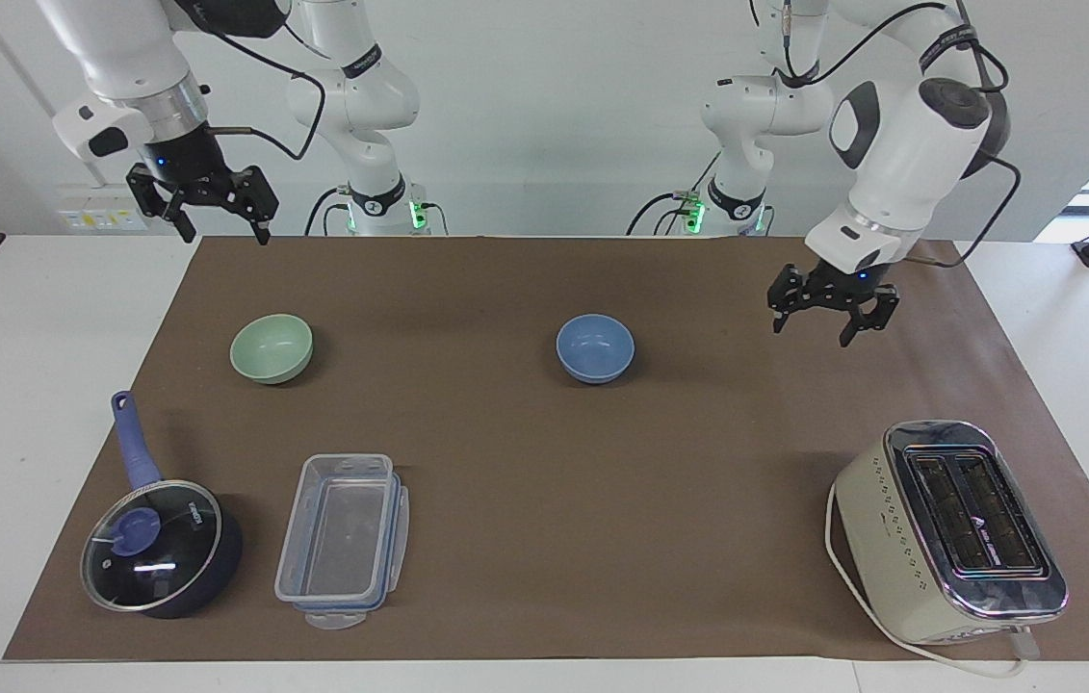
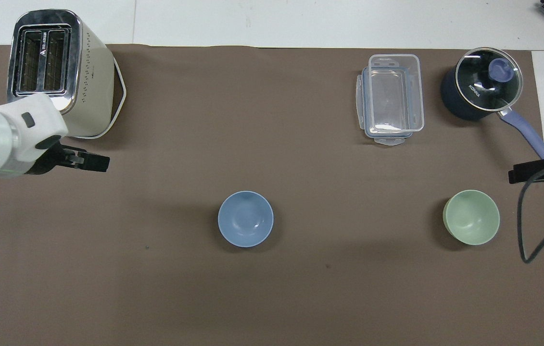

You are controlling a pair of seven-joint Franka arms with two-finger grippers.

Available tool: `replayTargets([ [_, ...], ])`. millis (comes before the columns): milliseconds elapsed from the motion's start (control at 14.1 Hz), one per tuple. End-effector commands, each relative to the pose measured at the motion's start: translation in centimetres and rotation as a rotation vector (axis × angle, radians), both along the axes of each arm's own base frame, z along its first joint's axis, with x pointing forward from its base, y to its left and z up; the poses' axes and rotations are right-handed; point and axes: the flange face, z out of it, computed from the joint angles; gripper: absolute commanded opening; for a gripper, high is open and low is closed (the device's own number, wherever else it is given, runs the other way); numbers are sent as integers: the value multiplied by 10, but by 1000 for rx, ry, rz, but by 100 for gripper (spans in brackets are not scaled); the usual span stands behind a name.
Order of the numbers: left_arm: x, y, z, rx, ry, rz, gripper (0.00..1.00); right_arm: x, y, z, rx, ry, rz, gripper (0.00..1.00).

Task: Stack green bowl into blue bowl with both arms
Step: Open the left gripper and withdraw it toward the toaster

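The blue bowl [image 1: 594, 346] stands upright and empty on the brown mat near the table's middle; it also shows in the overhead view [image 2: 246, 218]. The green bowl [image 1: 272, 346] stands upright toward the right arm's end, about as far from the robots as the blue bowl, and shows in the overhead view [image 2: 471, 217]. My left gripper [image 1: 831, 327] is open and empty, raised over the mat between the blue bowl and the toaster; in the overhead view [image 2: 90, 162] it lies beside the toaster. My right gripper [image 1: 221, 226] is open and empty, held high by the mat's edge [image 2: 534, 171].
A cream toaster [image 1: 948, 529] [image 2: 55, 72] stands toward the left arm's end, farther from the robots. A clear plastic container [image 1: 342, 539] [image 2: 392, 98] and a dark blue lidded saucepan [image 1: 159, 544] [image 2: 481, 89] stand farther from the robots than the green bowl.
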Motion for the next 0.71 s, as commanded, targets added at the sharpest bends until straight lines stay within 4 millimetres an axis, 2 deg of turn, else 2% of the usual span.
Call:
replayTargets([
  [0,7,25,45,21,20,-42,100,2,-12,-36,6,3,37,100],
  [213,6,40,75,36,40,-37,100,14,-34,-88,9,35,89,100],
  [355,1,43,83,67,72,-40,100,17,-51,-122,13,54,119,100],
  [496,2,40,88,65,88,-45,100,10,-76,-161,16,51,138,100],
  [638,3,39,89,64,79,-44,100,-2,-80,-189,18,52,120,100],
])
